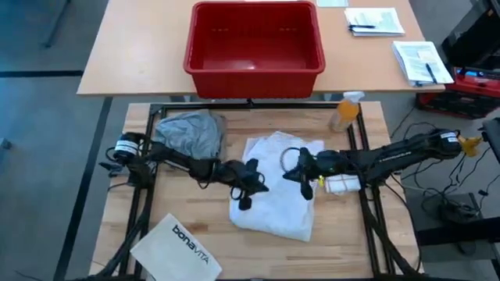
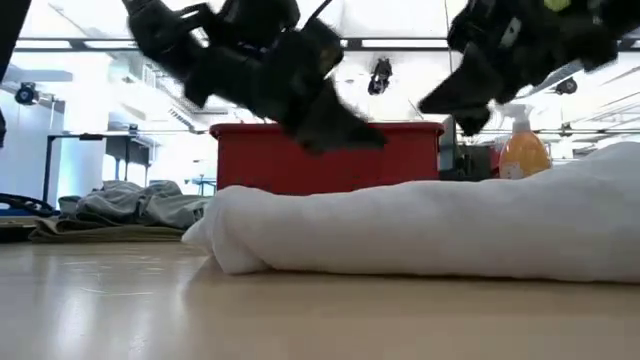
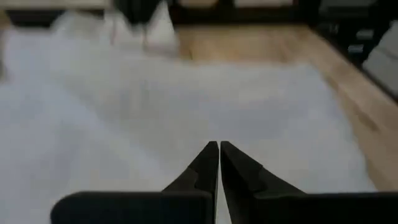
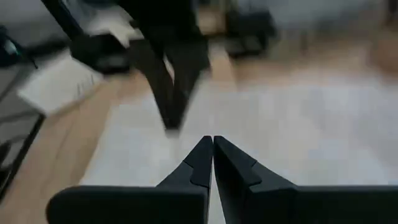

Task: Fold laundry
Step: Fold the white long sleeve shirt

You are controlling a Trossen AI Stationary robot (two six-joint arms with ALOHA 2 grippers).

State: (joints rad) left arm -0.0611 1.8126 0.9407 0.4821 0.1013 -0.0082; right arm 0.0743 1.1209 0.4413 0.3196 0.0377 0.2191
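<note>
A white shirt (image 1: 275, 186) lies folded into a thick bundle at the middle of the table; it also shows in the low view (image 2: 420, 225). A grey garment (image 1: 187, 133) lies crumpled at the far left, on top of a khaki piece (image 2: 60, 230). My left gripper (image 1: 248, 190) is shut and hovers over the shirt's left part, clear of the cloth (image 2: 372, 140). My right gripper (image 1: 303, 178) is shut too and hangs over the shirt's right part, also clear of it (image 2: 440, 105). Each wrist view shows closed fingertips (image 3: 219, 144) (image 4: 209, 139) with white cloth beyond them.
A white "bonavita" bag (image 1: 176, 248) lies at the near left corner. An orange spray bottle (image 1: 344, 111) stands at the far right. On the table behind are a red bin (image 1: 255, 48) and papers (image 1: 422, 61).
</note>
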